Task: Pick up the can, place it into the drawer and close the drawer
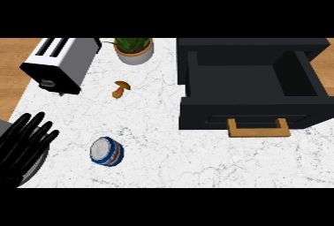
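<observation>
Left robot hand [24, 143] open beside can [107, 151] on white marble counter [163, 145].

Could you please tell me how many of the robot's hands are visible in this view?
1. The left hand shows at the view's lower left edge, open with fingers up, left of the can. The right hand is out of view.

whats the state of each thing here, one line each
drawer: pulled open, nothing showing inside
can: free on the counter, not held
left hand: open, fingers straight, at the view's left edge, apart from the can
toaster: slots look empty
mushroom: lying loose on the counter
potted plant: upright
right hand: not in view
</observation>
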Motion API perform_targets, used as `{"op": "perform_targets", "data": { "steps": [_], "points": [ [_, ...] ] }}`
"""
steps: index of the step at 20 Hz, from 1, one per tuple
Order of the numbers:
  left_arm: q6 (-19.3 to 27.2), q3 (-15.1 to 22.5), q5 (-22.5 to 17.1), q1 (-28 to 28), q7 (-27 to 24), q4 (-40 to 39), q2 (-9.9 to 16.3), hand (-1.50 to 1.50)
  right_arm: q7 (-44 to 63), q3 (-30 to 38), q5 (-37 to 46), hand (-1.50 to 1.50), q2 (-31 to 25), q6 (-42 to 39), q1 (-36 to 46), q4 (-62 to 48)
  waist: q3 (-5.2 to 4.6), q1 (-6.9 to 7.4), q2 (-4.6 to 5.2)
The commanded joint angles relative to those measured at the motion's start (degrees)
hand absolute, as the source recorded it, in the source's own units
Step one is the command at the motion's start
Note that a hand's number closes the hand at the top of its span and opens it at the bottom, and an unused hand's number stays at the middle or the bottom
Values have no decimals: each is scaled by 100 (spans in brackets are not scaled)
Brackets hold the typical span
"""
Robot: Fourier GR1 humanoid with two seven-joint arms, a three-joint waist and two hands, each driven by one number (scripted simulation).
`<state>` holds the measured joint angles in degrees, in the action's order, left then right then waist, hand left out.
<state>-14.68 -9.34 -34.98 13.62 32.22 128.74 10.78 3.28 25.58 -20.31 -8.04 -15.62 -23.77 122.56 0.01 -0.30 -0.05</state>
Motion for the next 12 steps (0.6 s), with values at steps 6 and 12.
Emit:
{"op": "perform_targets", "data": {
  "steps": [6, 12],
  "points": [
    [-123, 484, 1020, -283, -591, -980, -532, -150, -44, 675, -546, -150, -20, -709, -272, -183, -1, -7, -1],
    [-144, 608, 1601, -327, -995, -1467, -643, -150, 284, 913, -622, -150, 17, -769, -199, 127, -1, 4, -1]
  ]
}}
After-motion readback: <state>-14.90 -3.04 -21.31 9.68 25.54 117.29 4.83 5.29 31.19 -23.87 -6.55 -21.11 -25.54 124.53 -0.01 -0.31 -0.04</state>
